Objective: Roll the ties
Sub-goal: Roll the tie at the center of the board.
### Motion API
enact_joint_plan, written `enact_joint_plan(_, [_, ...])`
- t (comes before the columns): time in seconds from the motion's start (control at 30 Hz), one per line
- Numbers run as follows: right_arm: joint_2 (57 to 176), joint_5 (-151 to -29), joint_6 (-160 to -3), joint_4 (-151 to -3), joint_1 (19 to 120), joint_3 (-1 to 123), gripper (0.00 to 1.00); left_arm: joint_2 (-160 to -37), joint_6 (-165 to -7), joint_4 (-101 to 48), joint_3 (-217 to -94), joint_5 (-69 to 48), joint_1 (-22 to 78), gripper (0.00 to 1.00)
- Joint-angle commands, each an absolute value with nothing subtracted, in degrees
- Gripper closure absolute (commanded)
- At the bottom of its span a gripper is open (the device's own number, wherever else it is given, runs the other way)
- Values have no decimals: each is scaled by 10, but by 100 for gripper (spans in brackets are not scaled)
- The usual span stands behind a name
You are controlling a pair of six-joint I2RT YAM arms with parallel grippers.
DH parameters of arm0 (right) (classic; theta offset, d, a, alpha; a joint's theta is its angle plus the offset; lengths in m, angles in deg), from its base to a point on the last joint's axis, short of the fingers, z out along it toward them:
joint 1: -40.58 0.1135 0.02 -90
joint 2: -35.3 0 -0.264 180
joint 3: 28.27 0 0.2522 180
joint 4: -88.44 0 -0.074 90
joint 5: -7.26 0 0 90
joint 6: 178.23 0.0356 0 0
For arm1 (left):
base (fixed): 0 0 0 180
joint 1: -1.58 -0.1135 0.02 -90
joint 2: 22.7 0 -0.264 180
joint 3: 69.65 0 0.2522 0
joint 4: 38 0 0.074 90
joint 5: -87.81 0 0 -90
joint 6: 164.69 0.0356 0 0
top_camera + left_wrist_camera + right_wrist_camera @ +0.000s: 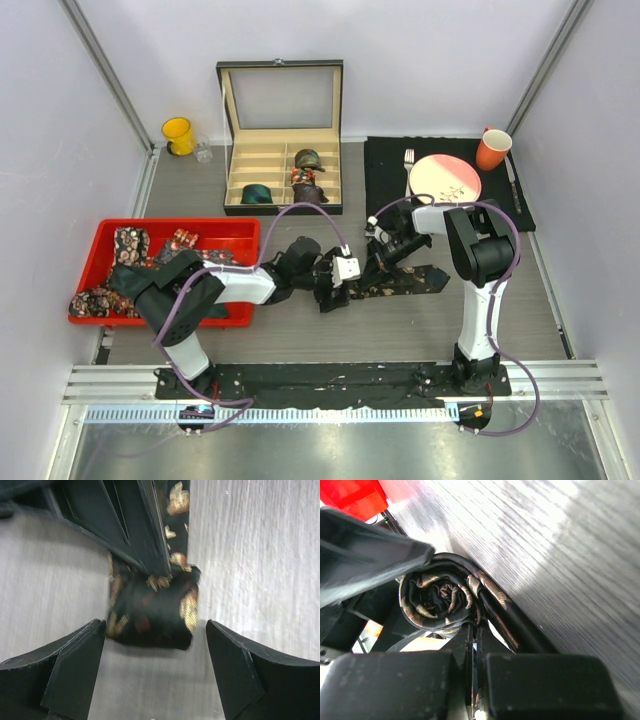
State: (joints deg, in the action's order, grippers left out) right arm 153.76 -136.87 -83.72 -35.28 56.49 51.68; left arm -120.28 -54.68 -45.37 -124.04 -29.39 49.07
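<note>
Left pincer (155,628) astride coiled floral tie (155,607)

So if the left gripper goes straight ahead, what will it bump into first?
Probably the rolled end of the tie, sitting right ahead of the open left gripper. The right gripper pinches it just beyond.

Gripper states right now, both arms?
Left gripper: open, fingers either side of the tie at its rolled end.
Right gripper: closed on the tie.
</note>
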Motion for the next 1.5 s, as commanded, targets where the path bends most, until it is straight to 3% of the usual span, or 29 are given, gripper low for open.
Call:
enact_joint_plan(0.0, [1572,-1212,-872,-390,566,512,99,-1209,-466,-443,-1292,-305,489,14])
enact_joint_plan(0.2, [1574,-1221,-877,-387,566,516,99,-1232,-440,-386,-1331,-353,490,15])
enact_joint_plan(0.37, [1568,-1238,-876,-385,566,519,99,-1259,-448,-365,-1346,-376,491,23])
enact_joint_plan(0.6, [1543,-1259,-876,-382,565,520,98,-1261,-507,-372,-1321,-343,488,61])
enact_joint_plan(0.67, [1533,-1269,-879,-361,560,530,90,-1256,-525,-373,-1316,-337,483,73])
enact_joint_plan(0.7, [1520,-1290,-878,-356,554,531,78,-1254,-549,-372,-1313,-339,480,79])
enact_joint_plan(0.73, [1512,-1297,-866,-354,546,530,73,-1252,-550,-369,-1309,-338,477,80])
enact_joint_plan(0.87, [1465,-1312,-846,-364,498,504,66,-1236,-547,-359,-1282,-325,477,83])
enact_joint_plan(1.17, [1525,-1221,-873,-368,506,490,74,-1219,-585,-324,-1319,-259,477,82])
enact_joint_plan(1.47, [1547,-1161,-870,-367,488,513,74,-1199,-554,-241,-1340,-219,489,75])
